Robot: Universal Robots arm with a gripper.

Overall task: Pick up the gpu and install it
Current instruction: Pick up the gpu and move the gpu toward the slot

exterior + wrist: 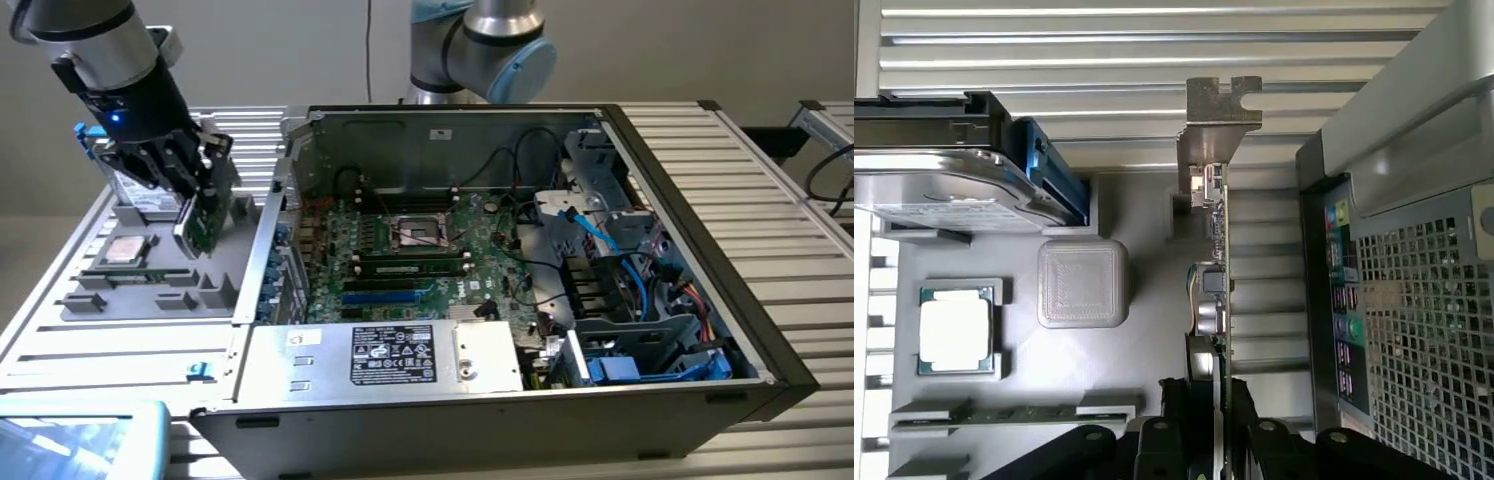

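Note:
The gpu [200, 222] is a thin green card held on edge above the grey parts tray [134, 290], on the exterior view's left of the open computer case [534, 260]. My gripper [184, 185] is shut on its upper edge. In the wrist view the gpu [1214, 250] runs edge-on away from my gripper [1211, 400], its metal bracket [1219, 120] at the far end, beside the case's rear panel [1414, 300]. The motherboard [400, 250] lies inside the case with blue and black slots [387, 290] near its front.
On the tray sit a silver drive box [954, 190] with a blue clip, a processor chip [956, 330], a memory stick [1014, 412] and a grey square block [1082, 283]. Cables and drive cages [627, 290] crowd the case's right side. A power supply [387, 355] occupies its front.

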